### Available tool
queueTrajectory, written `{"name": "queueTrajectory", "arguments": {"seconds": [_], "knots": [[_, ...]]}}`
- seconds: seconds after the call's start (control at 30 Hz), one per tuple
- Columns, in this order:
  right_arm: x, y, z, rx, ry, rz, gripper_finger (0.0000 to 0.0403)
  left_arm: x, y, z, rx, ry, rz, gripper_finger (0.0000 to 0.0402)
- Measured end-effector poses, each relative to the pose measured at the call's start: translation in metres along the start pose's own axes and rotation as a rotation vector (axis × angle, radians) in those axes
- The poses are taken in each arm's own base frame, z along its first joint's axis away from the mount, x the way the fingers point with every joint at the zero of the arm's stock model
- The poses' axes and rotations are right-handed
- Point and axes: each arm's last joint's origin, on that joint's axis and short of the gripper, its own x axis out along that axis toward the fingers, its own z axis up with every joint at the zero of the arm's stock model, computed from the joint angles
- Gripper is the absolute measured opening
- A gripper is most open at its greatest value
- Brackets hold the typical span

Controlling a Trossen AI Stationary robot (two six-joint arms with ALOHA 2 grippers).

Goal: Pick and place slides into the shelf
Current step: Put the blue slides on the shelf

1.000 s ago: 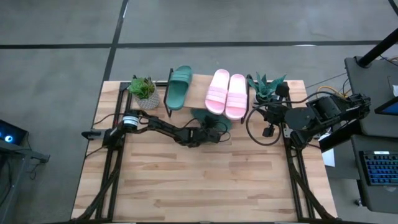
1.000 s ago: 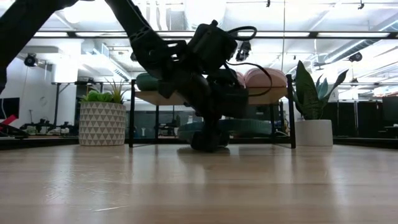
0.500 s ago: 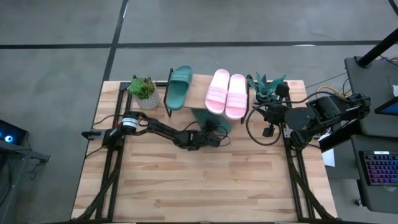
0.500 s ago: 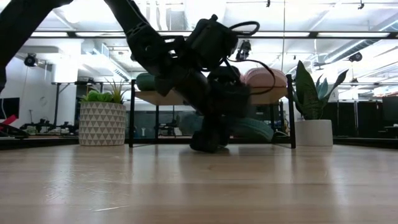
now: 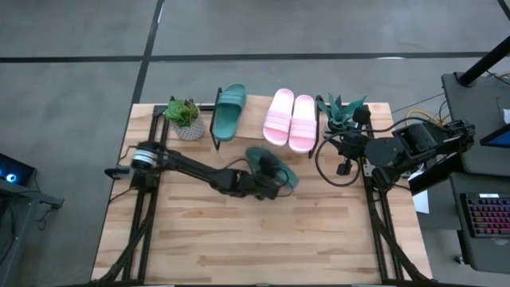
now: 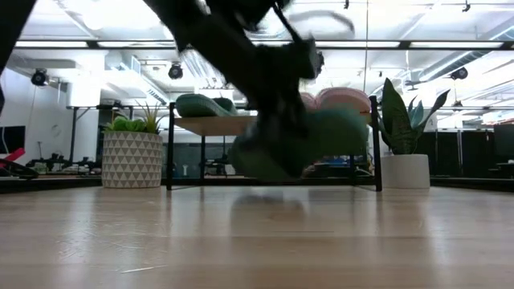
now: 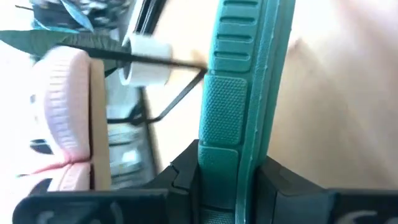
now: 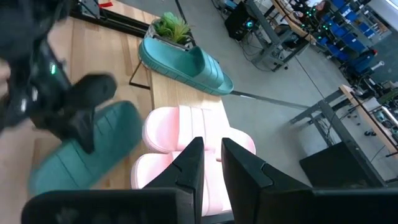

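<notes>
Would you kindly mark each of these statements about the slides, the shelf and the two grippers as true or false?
1. The left gripper grips a green slide. True.
2. Both pink slides lie on the table. False: they sit side by side on the shelf.
3. A second green slide rests on the shelf's top. True.
4. The right gripper holds a pink slide. False: it holds nothing, parked at the table's right edge.
5. The held slide lies flat on the table. False: the low view shows it lifted.

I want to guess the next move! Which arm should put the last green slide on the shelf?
The left arm, probably. Its pincer is shut on the green slide, lifted just in front of the shelf. The right pincer waits off to the side, holding nothing.
</notes>
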Motion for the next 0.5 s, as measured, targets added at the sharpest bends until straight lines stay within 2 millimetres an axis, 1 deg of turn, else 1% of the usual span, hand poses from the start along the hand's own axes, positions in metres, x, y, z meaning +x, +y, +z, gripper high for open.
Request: {"name": "queueTrajectory", "arguments": {"seconds": [0.1, 0.23, 0.4, 0.5], "knots": [[0.000, 0.000, 0.000, 0.001, 0.000, 0.000, 0.0047, -0.025, 0.020, 0.001, -0.153, -0.103, -0.116, 0.0063], [0.000, 0.000, 0.000, -0.001, 0.001, 0.000, 0.0047, -0.058, 0.046, -0.001, -0.313, -0.222, -0.199, 0.0063], [0.000, 0.000, 0.000, -0.001, 0.002, 0.000, 0.0047, -0.097, 0.071, 0.000, -0.433, -0.321, -0.174, 0.0062], [0.000, 0.000, 0.000, -0.001, 0.001, 0.000, 0.0047, -0.114, 0.085, -0.001, -0.503, -0.375, -0.146, 0.0060]]}}
